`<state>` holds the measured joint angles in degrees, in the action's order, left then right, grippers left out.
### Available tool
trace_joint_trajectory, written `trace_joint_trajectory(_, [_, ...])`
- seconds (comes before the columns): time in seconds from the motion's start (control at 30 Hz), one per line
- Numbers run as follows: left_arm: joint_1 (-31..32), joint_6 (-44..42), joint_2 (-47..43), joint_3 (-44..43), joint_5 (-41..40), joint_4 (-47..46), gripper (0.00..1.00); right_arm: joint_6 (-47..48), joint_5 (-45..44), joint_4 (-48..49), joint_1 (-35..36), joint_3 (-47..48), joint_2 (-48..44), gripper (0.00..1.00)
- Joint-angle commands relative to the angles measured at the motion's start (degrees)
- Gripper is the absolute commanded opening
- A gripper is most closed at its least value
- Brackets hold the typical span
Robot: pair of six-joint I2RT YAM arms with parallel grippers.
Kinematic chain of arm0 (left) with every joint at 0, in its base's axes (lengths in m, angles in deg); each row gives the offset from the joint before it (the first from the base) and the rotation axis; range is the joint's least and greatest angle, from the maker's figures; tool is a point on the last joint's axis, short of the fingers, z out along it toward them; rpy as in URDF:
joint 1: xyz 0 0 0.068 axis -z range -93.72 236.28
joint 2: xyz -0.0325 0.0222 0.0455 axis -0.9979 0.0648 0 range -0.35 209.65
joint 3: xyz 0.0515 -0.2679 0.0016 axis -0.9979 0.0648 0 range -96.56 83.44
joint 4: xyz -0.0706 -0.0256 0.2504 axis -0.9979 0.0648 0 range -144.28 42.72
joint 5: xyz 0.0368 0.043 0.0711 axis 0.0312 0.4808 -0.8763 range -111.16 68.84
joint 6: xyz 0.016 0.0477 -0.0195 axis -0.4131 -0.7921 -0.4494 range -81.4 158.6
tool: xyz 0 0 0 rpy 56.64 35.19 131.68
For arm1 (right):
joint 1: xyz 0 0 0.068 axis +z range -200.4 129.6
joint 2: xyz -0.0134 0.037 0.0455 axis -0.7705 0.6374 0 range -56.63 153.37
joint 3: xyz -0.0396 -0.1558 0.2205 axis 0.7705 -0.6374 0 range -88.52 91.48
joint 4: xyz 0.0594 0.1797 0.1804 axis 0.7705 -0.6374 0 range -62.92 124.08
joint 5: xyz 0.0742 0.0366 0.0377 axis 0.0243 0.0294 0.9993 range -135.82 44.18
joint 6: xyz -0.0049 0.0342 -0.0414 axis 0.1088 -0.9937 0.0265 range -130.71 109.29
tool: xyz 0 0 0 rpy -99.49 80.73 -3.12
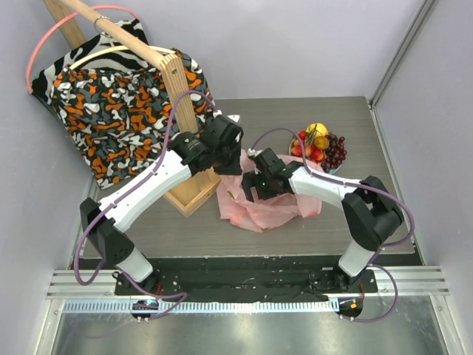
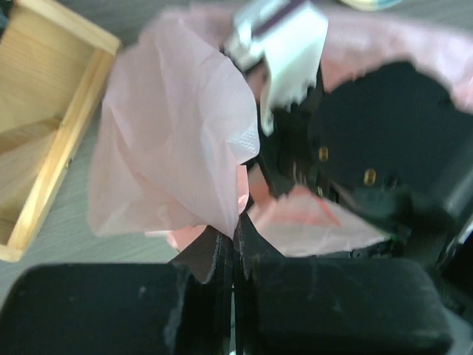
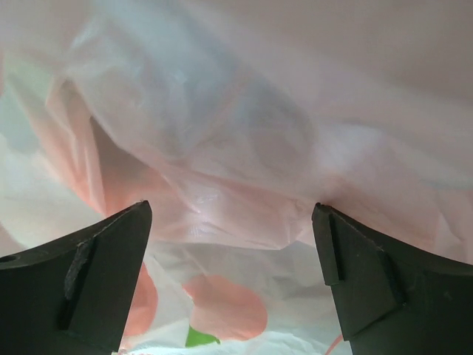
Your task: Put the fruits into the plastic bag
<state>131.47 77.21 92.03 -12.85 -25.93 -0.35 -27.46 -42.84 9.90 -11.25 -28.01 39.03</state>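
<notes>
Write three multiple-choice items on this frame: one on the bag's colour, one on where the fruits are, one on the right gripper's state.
1. What colour is the plastic bag?
A) blue B) pink C) green
2. Where are the fruits?
A) inside the bag B) under the bag C) on the plate, outside the bag
3. How is the right gripper?
A) open B) shut on a fruit C) shut on the bag

Answers: 1 B, the film is pink in every view. 2 C, the top view shows them heaped on the plate. 3 A, its wrist view shows the fingers wide apart.
</notes>
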Motion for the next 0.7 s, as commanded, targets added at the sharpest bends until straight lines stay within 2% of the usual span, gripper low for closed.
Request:
trace_joint_trajectory(0.0, [-0.45, 1.47, -6.5, 3.38, 3.72, -2.08, 0.0, -0.65, -12.46, -0.25, -0.92, 6.54, 3.29, 1.0])
trace_joint_trajectory(0.1, [-0.45, 1.9, -8.53, 4.44, 3.98, -0.76, 0.0, -1.61, -14.4, -0.34, -2.06, 9.71, 5.59, 1.0])
trace_joint_trajectory(0.4, [-0.45, 5.07, -12.48, 6.2, 4.51, 2.05, 0.0, -3.46, -13.09, -0.51, -5.41, 15.77, 12.45, 1.0])
trace_joint_trajectory(0.53, [-0.54, 4.9, -12.05, 7.35, 2.93, 1.61, 0.0, -2.94, -10.03, -1.04, -5.49, 16.39, 12.01, 1.0])
trace_joint_trajectory(0.67, [-0.54, 5.07, -8.36, 4.89, -0.04, 2.14, 0.0, -0.92, -6.42, -1.57, -5.49, 14.91, 8.24, 1.0])
